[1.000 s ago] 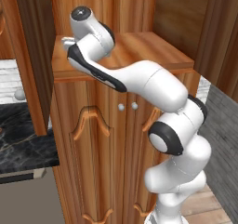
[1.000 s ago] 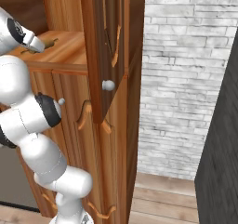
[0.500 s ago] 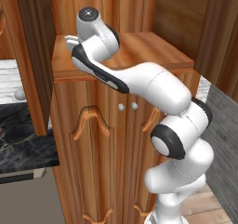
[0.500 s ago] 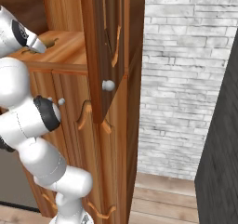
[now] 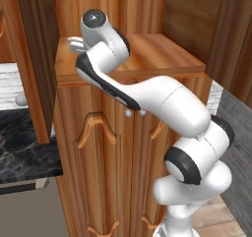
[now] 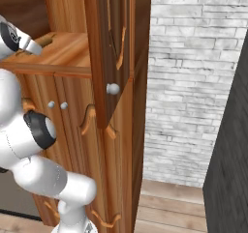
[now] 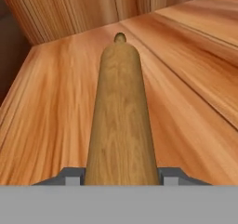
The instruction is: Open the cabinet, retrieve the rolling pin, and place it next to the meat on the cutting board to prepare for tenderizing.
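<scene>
Left base view. Cabinet (image 5: pixel 123 147): reddish-brown wood with a strong vertical grain, carved arch panels and small round silver knobs on the lower doors; upper doors swung wide, the shelf (image 5: pixel 162 56) exposed. White arm reaches in over the shelf's front edge; the grey part of the hand shows near the left front corner.

Right base view. Open upper door (image 6: pixel 114 58) seen edge-on, one round knob on its face. Brick wall (image 6: pixel 193 82) beyond, pale and rough-coursed. The hand sits at the shelf's front.

Hand view. Rolling pin (image 7: pixel 121 121): smooth light-tan cylinder, fine lengthwise grain, narrow rounded handle at the far end pointing toward the shelf's back corner. It lies flat on the shelf, running away between the two grey finger tips (image 7: pixel 70 177), which stand on either side of the barrel. Whether they press it cannot be told.

Handling, as judged: close evenly on the barrel, lift level, then withdraw straight out the front, clear of both doors.
</scene>
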Motion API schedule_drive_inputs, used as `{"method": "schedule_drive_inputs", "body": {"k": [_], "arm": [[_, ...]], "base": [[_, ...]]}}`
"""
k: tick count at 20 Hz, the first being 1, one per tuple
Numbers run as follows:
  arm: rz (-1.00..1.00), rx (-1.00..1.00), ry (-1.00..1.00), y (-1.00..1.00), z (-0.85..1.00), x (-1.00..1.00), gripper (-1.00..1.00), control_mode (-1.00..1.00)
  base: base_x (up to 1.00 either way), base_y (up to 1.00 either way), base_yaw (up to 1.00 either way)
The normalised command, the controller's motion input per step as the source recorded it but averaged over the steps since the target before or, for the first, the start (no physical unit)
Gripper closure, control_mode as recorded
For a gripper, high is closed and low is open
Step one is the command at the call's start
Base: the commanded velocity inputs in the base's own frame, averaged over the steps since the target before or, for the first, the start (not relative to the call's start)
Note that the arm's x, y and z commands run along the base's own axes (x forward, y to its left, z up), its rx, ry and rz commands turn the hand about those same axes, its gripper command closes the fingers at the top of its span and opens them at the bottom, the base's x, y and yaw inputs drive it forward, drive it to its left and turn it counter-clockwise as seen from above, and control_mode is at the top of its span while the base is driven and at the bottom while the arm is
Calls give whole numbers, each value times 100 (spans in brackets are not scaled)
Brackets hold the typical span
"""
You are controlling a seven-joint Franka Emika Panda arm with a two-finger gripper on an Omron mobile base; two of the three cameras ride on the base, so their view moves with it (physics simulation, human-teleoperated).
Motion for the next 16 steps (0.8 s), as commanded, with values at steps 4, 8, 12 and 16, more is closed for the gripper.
{"method": "schedule_drive_inputs", "body": {"k": [4,8,12,16], "arm": [[0,0,-6,-16,11,-34,100,-100],[0,0,-4,-44,1,-36,100,-100],[0,0,0,-33,0,-58,100,-100],[0,0,0,-29,0,-77,100,-100]], "base": [[0,0,0],[0,0,0],[0,0,0],[0,0,0]]}}
